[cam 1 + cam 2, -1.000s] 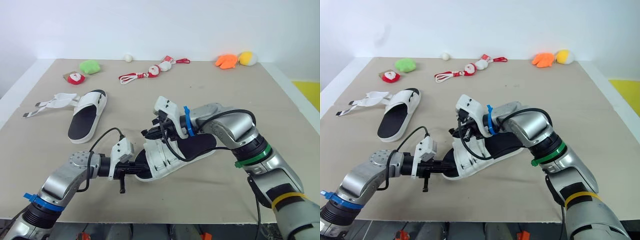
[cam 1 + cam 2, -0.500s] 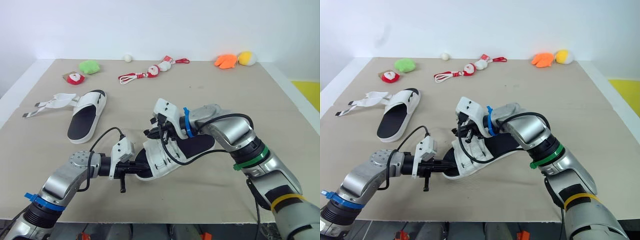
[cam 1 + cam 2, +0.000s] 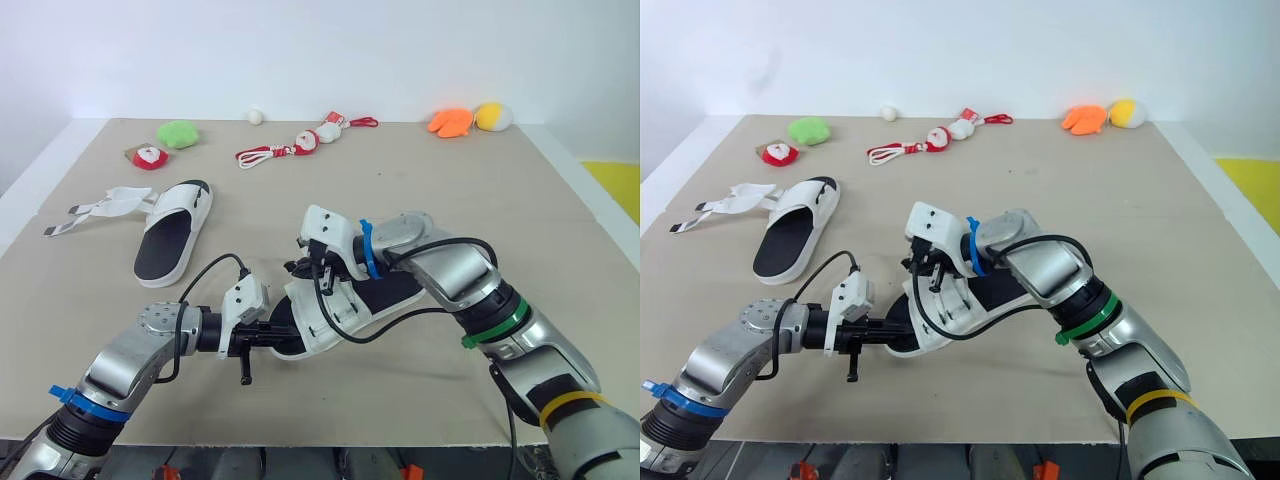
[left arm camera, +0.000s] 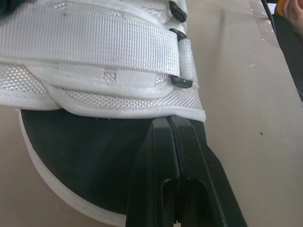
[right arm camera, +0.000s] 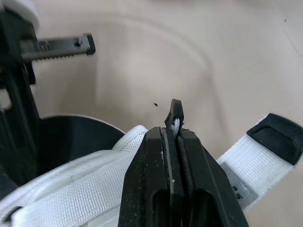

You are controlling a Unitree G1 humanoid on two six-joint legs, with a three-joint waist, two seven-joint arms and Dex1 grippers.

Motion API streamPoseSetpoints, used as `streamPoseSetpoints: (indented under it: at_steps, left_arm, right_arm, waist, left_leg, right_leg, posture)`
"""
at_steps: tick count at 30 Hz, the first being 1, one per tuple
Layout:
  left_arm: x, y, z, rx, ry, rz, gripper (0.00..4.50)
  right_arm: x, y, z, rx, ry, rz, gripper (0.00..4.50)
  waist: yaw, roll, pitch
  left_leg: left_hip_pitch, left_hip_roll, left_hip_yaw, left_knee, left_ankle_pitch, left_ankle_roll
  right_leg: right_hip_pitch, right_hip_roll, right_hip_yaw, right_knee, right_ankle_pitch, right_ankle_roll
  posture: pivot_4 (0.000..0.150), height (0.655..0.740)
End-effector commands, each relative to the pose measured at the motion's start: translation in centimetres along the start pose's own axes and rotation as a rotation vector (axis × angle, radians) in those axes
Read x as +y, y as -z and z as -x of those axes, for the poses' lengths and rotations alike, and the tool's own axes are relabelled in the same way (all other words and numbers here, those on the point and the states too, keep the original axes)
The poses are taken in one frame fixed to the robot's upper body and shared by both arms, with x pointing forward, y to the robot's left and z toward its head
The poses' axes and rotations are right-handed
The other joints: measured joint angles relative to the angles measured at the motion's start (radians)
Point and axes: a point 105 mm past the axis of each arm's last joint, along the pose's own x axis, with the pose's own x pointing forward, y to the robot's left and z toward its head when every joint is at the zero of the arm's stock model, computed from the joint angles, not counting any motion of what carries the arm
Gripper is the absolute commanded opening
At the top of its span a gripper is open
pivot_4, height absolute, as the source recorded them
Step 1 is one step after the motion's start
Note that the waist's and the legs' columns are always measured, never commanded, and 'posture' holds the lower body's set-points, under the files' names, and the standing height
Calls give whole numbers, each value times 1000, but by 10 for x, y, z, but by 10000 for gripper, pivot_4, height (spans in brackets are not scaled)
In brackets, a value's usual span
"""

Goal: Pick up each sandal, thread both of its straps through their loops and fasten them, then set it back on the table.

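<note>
A white sandal (image 3: 345,302) with a black footbed lies mid-table between my arms. My left gripper (image 3: 276,338) is shut at its toe end, and its fingers (image 4: 176,161) reach over the footbed to the rim of the white upper (image 4: 94,52). My right gripper (image 3: 318,268) is over the upper, shut on the thin black tip of a strap (image 5: 174,115). A second strap end with a black tab (image 5: 276,134) lies loose beside it. The other sandal (image 3: 175,235) rests at the left with its straps (image 3: 100,208) spread open on the table.
Along the far edge are a green plush (image 3: 179,133), a small red santa toy (image 3: 150,157), a santa toy on a red cord (image 3: 305,142), a white ball (image 3: 257,116), and orange (image 3: 452,122) and yellow (image 3: 494,117) plush toys. The table's front edge (image 3: 330,444) is close below my arms.
My right gripper has shifted a little to the left with the strap, and the near sandal has turned slightly with it. The left arm has held still.
</note>
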Motion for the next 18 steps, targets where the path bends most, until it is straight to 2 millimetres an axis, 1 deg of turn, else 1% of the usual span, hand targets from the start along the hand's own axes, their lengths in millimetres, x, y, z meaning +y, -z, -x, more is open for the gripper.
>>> streamPoseSetpoints:
  at_steps: [1, 2, 5, 7, 8, 10, 11, 12, 13, 16, 17, 18]
  left_arm:
    - [-3, 19, -4, 61, 11, 58, 0]
    - [-3, 19, -4, 61, 11, 58, 0]
    - [-3, 19, -4, 61, 12, 58, 0]
    - [-3, 19, -4, 61, 11, 59, 0]
    - [-3, 18, -4, 61, 11, 59, 0]
    - [-3, 18, -4, 60, 11, 59, 0]
    - [-3, 18, -4, 59, 11, 59, 0]
    - [-3, 18, -4, 58, 10, 59, 0]
    - [-3, 18, -4, 57, 10, 59, 0]
    - [-3, 18, -4, 55, 6, 59, 0]
    - [-3, 18, -4, 54, 4, 58, 0]
    - [-2, 17, -2, 52, -6, 53, 0]
  right_arm:
    - [-12, 5, 7, 42, 85, 85, 768]
    - [-12, 7, 7, 51, 89, 106, 768]
    - [-14, 8, 6, 61, 108, 168, 11450]
    - [-14, 9, 6, 61, 110, 192, 20390]
    - [-14, 9, 6, 60, 111, 203, 26075]
    - [-15, 6, 6, 46, 118, 218, 33775]
    - [-15, 2, 7, 19, 122, 217, 38105]
    - [-15, -6, 7, -29, 124, 206, 43537]
    - [-15, -14, 9, -70, 119, 180, 44372]
    - [-21, -35, 19, -185, 143, 173, 44372]
    - [-25, -40, 24, -218, 151, 161, 44372]
    - [-31, -45, 34, -272, 169, 162, 44372]
  waist:
    - [0, 0, 0]
    - [0, 0, 0]
    - [0, 0, 0]
    - [0, 0, 0]
    - [1, 0, 0]
    - [1, 0, 0]
    - [1, 0, 0]
    - [1, 0, 0]
    - [1, 0, 0]
    - [2, 0, 0]
    - [2, 0, 0]
    - [3, 0, 0]
  left_leg:
    - [0, 0, 0, 0, 0, 1]
    - [0, 0, 0, 0, 1, 1]
    - [0, 0, 0, 0, 1, 1]
    - [0, 0, 0, 0, 1, 1]
    - [0, 0, 0, 0, 1, 1]
    - [0, 0, 0, -1, 1, 1]
    - [0, 0, 0, -1, 1, 1]
    - [0, -1, 0, -2, 1, 1]
    - [0, -1, 0, -2, 1, 1]
    - [-1, -1, 0, -3, 1, 1]
    - [-1, -1, 0, -3, 1, 1]
    - [-1, -1, 0, -3, 1, 1]
  right_leg:
    - [0, 0, 0, 0, 0, 1]
    - [0, 0, 0, 0, 1, 1]
    - [0, 0, 0, 0, 1, 1]
    - [0, 0, 0, 0, 1, 1]
    - [0, 0, 0, 0, 1, 0]
    - [0, 0, 0, 0, 0, -1]
    - [0, 0, 0, 0, 0, -1]
    - [0, 0, 0, 0, 0, 0]
    - [0, 0, 0, 0, 0, 0]
    - [0, 0, 0, 0, 1, 1]
    - [-1, 0, 0, 0, 1, 1]
    - [0, 0, 0, 0, 1, 2]
  posture:
    - [1500, 7400]
    - [1500, 7400]
    - [1500, 7400]
    - [1500, 7400]
    - [1500, 7400]
    - [1500, 7400]
    - [1500, 7400]
    - [1500, 7400]
    - [1500, 7400]
    - [1500, 7400]
    - [1500, 7400]
    - [1500, 7400]
